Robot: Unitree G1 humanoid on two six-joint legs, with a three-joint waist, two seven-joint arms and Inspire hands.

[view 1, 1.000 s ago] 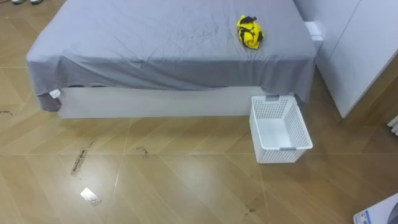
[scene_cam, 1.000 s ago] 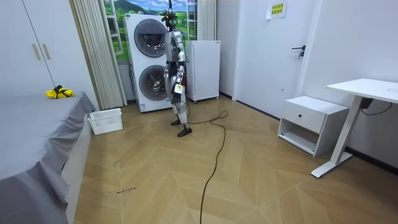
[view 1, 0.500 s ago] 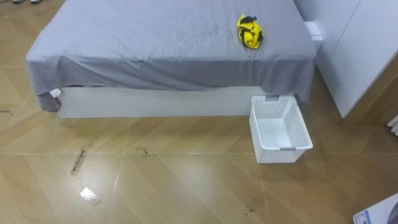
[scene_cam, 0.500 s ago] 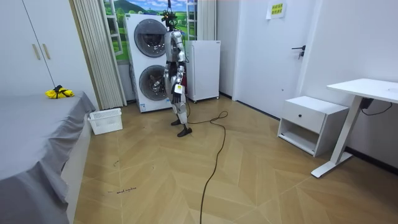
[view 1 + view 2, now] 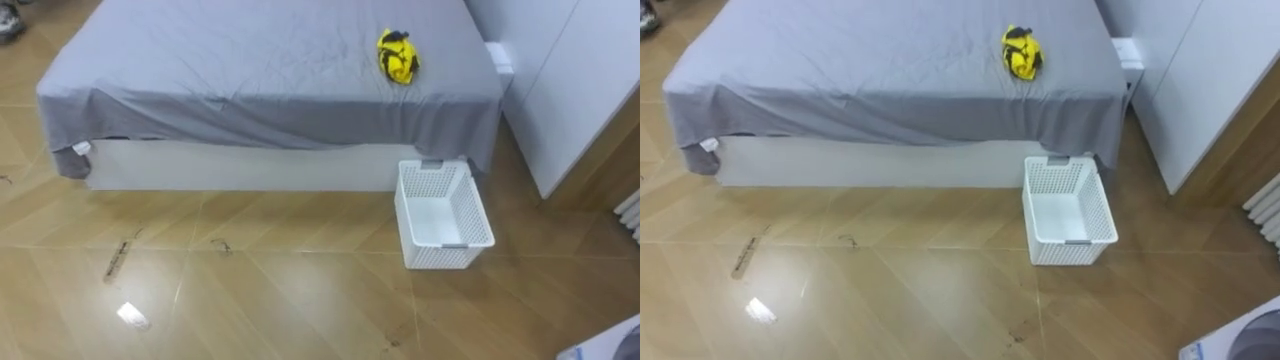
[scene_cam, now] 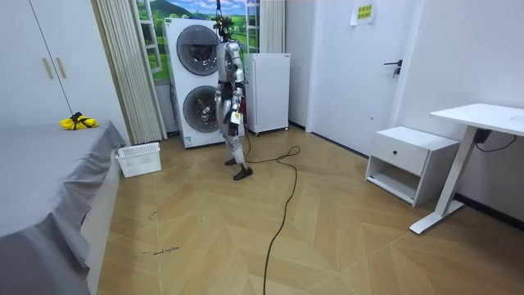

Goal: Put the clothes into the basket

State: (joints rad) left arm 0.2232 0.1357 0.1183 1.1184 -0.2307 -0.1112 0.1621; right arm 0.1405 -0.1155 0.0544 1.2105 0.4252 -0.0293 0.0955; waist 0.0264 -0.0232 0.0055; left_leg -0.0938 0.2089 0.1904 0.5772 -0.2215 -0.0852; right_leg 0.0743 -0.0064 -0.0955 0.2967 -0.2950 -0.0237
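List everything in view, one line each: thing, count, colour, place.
clothes: one bundle, yellow and black, on the bed near its right end
basket: one, white, empty, on the floor beside the bed's right corner
bed: one, grey sheet, across the top
wardrobe: one, white, right of bed
reflection: one, pale, on floor lower left
washers: two, white, stacked, behind the robot
nightstand: one, white, by desk
desk: one, white, room view's right
hands: two, black, hanging at the robot's sides
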